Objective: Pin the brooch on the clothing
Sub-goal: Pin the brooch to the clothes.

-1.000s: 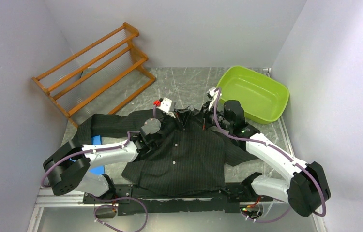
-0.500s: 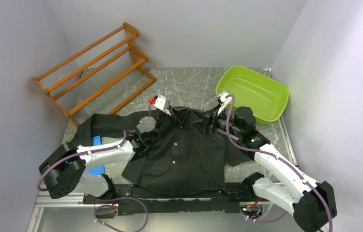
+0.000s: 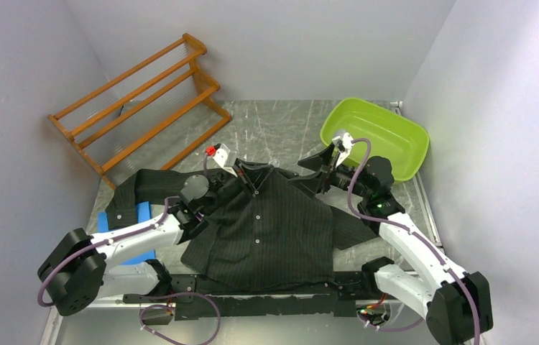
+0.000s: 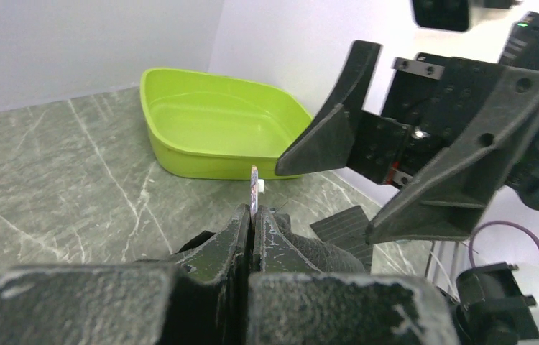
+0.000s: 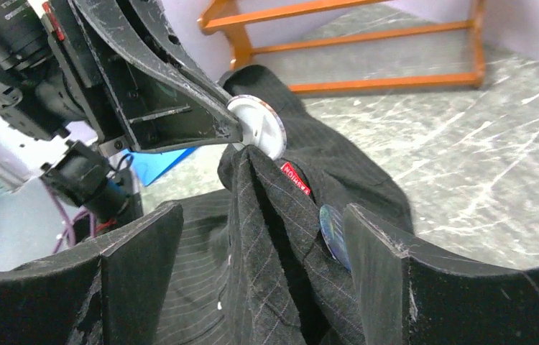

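Observation:
The clothing (image 3: 274,230), a black pinstriped shirt, lies spread between the arms. My left gripper (image 3: 243,175) is at its collar, shut on a thin round brooch (image 4: 254,188) seen edge-on. From the right wrist the brooch (image 5: 258,126) shows its white back, and a fold of collar (image 5: 266,208) rises in a peak to just under it. Whether the two are joined I cannot tell. A second, shimmering blue disc (image 5: 331,231) lies against that fold below a red label (image 5: 295,178). My right gripper (image 5: 259,230) is open, its fingers either side of the fold without touching it.
A lime green tub (image 3: 376,140) stands at the back right, just behind the right gripper (image 3: 311,171). A wooden rack (image 3: 137,100) leans at the back left. A blue block (image 3: 134,219) lies under the shirt's sleeve on the left.
The right gripper has opened and risen a little, still by the collar. The left gripper, still shut, has shifted left.

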